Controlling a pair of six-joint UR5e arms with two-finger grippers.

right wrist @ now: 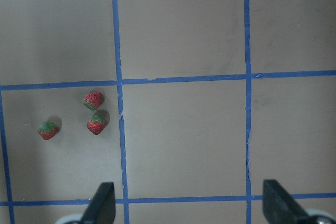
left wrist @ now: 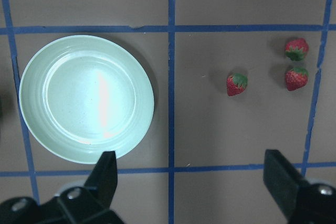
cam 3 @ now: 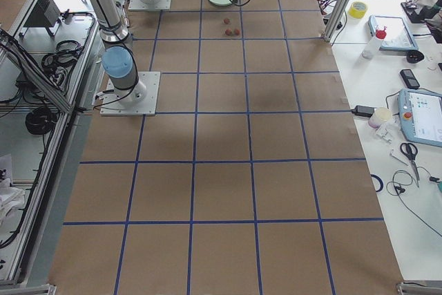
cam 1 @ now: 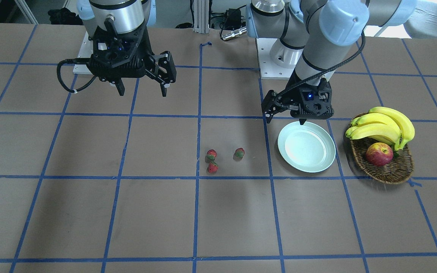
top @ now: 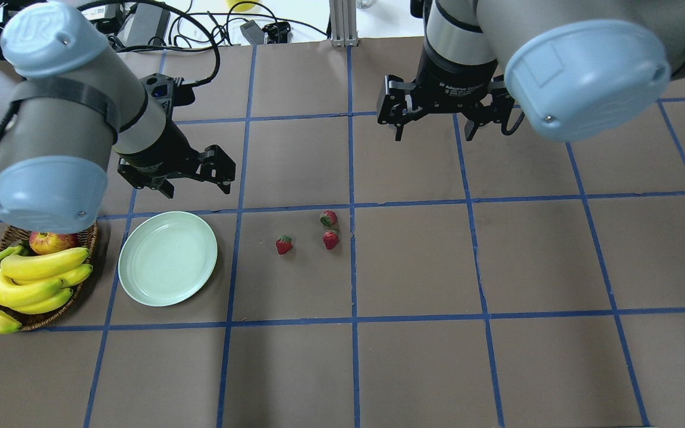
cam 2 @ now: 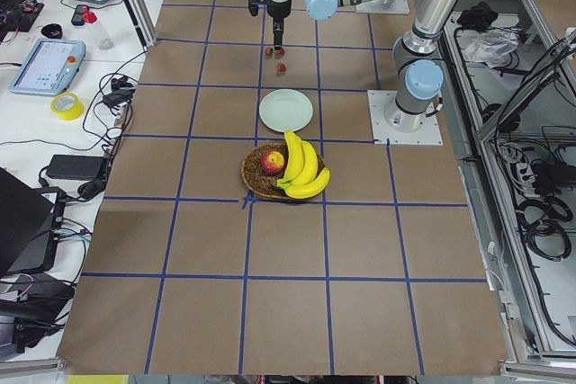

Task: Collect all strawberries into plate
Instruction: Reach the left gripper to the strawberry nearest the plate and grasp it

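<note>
Three strawberries lie on the brown table near its middle: one nearest the plate and two close together. They also show in the front view. The mint-green plate lies empty to their left in the overhead view. My left gripper is open and empty, hovering above the plate's far edge. In the left wrist view the plate and the berries lie below it. My right gripper is open and empty, high above the table, right of the berries.
A brown wicker basket with bananas and a red-yellow apple stands left of the plate. Blue tape lines grid the table. The arm bases stand at the robot's edge of the table.
</note>
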